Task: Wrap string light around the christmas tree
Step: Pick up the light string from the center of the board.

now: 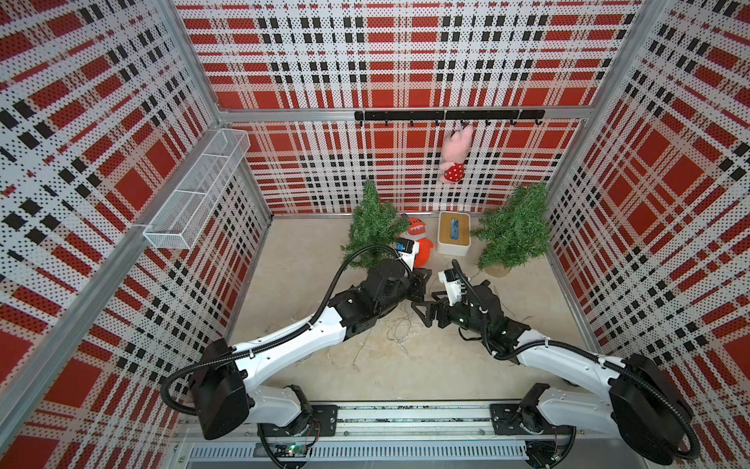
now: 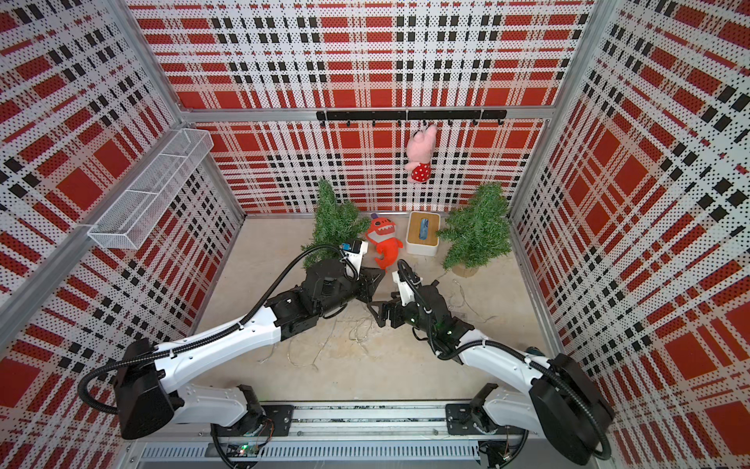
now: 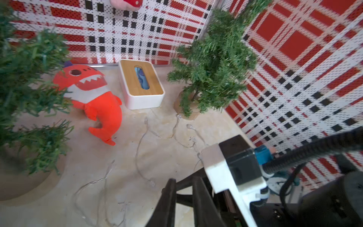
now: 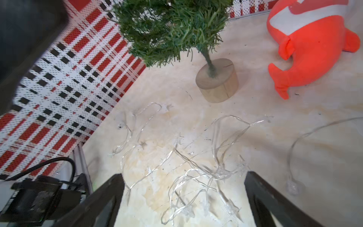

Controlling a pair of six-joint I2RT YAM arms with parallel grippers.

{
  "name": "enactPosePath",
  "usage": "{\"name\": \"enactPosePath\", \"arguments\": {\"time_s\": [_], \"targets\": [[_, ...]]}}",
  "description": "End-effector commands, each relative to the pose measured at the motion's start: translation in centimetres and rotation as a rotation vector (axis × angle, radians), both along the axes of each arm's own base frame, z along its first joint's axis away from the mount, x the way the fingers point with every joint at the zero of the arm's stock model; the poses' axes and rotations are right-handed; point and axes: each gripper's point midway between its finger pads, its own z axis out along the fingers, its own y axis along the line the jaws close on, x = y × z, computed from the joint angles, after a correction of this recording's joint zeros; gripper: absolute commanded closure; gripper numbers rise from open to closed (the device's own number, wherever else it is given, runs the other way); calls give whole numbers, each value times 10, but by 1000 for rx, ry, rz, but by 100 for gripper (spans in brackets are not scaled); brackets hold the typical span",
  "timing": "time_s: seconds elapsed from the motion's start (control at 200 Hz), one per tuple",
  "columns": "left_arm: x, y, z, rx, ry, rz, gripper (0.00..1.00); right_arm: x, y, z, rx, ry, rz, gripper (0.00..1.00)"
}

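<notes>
Right wrist view: right gripper (image 4: 183, 175) spread wide above the tangled string light (image 4: 216, 172), loose on the open tabletop (image 4: 275, 141), near but apart from the left christmas tree (image 4: 167, 29); left gripper (image 3: 183, 182) jaws nearly together, grasp unclear.

Plush shark (image 2: 383, 243) and box (image 2: 423, 233) between left tree (image 2: 332, 227) and right tree (image 2: 475, 231), string light (image 4: 218, 174) on floor (image 2: 406, 373) before them
</notes>
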Motion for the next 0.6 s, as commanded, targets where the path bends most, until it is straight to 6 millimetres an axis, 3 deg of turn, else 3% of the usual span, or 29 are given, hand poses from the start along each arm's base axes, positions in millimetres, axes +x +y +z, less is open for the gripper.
{"name": "enactPosePath", "arguments": {"time_s": [0.0, 0.095, 0.19, 0.321, 0.531, 0.596], "targets": [[8, 49, -42, 83, 98, 139, 63, 1, -19, -51, -258, 115, -104, 0], [14, 85, -36, -6, 97, 210, 43, -3, -11, -72, -316, 235, -153, 0], [12, 100, -19, -21, 57, 224, 34, -9, 8, -82, -403, 280, -168, 0], [11, 122, -22, 33, 53, 269, 24, -10, 39, -93, -481, 293, -155, 0], [13, 169, -28, 3, 58, 355, 14, 4, 48, -132, -626, 316, -173, 0], [14, 177, -30, -7, 59, 368, 14, 7, 51, -140, -648, 318, -168, 6]]}}
